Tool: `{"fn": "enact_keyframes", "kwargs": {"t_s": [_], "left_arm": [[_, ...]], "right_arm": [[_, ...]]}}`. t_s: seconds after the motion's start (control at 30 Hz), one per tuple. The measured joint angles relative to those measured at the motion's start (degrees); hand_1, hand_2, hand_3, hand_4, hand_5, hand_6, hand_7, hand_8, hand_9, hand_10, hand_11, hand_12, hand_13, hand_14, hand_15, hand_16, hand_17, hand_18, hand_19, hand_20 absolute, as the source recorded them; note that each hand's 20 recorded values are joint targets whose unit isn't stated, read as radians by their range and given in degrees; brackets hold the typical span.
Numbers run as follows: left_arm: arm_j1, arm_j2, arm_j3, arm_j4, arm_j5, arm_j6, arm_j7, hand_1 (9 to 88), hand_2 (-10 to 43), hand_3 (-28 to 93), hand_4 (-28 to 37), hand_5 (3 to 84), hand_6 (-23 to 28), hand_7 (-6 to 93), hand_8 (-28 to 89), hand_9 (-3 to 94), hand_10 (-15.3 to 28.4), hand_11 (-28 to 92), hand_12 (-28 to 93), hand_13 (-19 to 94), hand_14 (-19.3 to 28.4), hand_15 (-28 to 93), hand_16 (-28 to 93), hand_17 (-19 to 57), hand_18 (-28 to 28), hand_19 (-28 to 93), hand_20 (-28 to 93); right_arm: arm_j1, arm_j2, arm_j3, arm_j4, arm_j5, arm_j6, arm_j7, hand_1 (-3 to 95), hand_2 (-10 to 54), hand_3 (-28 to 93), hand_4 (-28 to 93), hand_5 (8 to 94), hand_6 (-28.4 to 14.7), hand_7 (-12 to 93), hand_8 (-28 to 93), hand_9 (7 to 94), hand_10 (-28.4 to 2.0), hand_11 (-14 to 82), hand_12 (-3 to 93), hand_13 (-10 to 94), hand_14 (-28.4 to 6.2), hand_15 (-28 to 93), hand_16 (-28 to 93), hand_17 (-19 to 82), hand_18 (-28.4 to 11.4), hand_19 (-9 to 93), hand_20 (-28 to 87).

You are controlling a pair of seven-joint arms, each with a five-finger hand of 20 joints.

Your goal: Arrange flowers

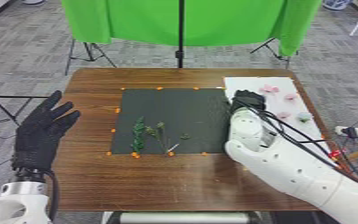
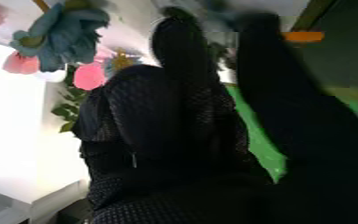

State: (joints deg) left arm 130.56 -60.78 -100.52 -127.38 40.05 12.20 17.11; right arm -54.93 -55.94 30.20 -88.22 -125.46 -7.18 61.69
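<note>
In the head view, my right hand (image 1: 248, 101) is over the seam between the dark mat (image 1: 189, 102) and the white board (image 1: 238, 82). Pink flowers (image 1: 270, 89) and a pale blue flower (image 1: 304, 116) are on the board. A leafy green stem (image 1: 139, 135), thinner sprigs (image 1: 160, 132) and a small green piece (image 1: 185, 136) lie on the mat. My left hand (image 1: 44, 131) is open beyond the table's left edge. In the right wrist view, my right hand (image 2: 171, 105) has its thumb apart from relaxed fingers, beside a blue flower (image 2: 64, 32), pink blooms (image 2: 89, 76) and green leaves (image 2: 67, 107).
Orange tape pieces (image 1: 159, 88) mark the mat's border on the brown table (image 1: 149, 180). Black cables (image 1: 286, 131) run along my right arm. Beyond the far table edge stand a green cloth (image 1: 131, 22) and black stands.
</note>
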Motion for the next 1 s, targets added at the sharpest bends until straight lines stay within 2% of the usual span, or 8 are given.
{"fn": "enact_keyframes", "kwargs": {"t_s": [0.27, 0.6, 0.8, 1.0], "left_arm": [[0.19, 0.01, 0.00, -0.05, -0.14, 0.17, 0.43, 25.8, 5.6, 79, -22.4, 35.4, 7.0, 14.0, -11, 33.2, 18.2, 23, 11, 24, 24.8, 48, -7, -9.5, 23.1, 52, 16], [1.32, 0.05, -0.40, -0.30, -0.21, 0.53, 0.61, 25.8, 5.6, 80, -22.4, 35.4, 7.0, 13.9, -11, 33.2, 18.2, 22, 11, 24, 24.7, 48, -7, -9.5, 23.1, 52, 16], [1.98, 0.70, -0.42, -0.57, -0.64, 1.06, 1.26, 25.8, 5.7, 80, -22.3, 35.4, 7.0, 14.0, -11, 33.3, 18.1, 23, 11, 24, 24.7, 48, -7, -9.5, 23.1, 52, 16], [2.93, 0.82, -0.98, -0.97, -0.67, 1.29, 1.40, 25.9, 5.7, 79, -22.4, 35.4, 6.9, 14.1, -11, 33.3, 18.2, 23, 11, 24, 24.7, 48, -7, -9.5, 23.1, 52, 16]], "right_arm": [[-1.02, 1.54, 0.90, -0.61, -0.12, 3.84, -0.96, 56.9, -9.5, 72, -28, 88.7, -3.1, 22, 12, 92.7, -9.3, 40.5, 25.1, 86, -6.2, 73, 19, 45, -24.9, 93, 49], [-1.98, 4.69, 0.82, -3.19, 0.41, 9.65, -0.79, 55.6, -9.5, 76, -28, 89.6, -4.0, 21, 15, 92.7, -10.2, 43.4, 24.2, 86, -6.4, 75, 19, 45, -25.4, 93, 52], [-1.61, 6.14, 1.61, -6.45, 0.59, 10.20, -1.16, 55.0, -9.5, 78, -28, 90.1, -4.2, 21, 16, 93.0, -10.1, 44.4, 24.0, 86, -6.6, 76, 19, 46, -25.6, 93, 53], [-3.40, 6.68, 5.63, -11.37, 0.59, 10.29, -1.65, 53.6, -9.5, 81, -28, 90.7, -4.2, 21, 17, 93.5, -9.8, 44.5, 23.8, 87, -6.8, 76, 19, 46, -26.3, 93, 54]]}}
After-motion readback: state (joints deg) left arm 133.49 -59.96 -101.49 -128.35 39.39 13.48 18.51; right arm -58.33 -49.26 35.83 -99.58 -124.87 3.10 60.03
